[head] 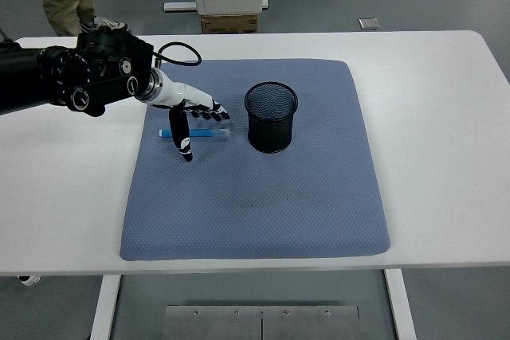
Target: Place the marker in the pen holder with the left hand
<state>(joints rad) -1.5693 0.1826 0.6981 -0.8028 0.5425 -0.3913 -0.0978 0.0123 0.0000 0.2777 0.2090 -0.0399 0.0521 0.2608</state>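
Left arm [72,81] reaches in from left edge, wrist angled down and forward. Left hand [190,113] fingers spread, thumb [182,139] pointing down toward the near edge, holding nothing.

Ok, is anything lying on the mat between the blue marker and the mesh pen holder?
Nothing visible. The marker lies flat on the blue mat under the open left hand, and only bare mat separates its tip from the pen holder.
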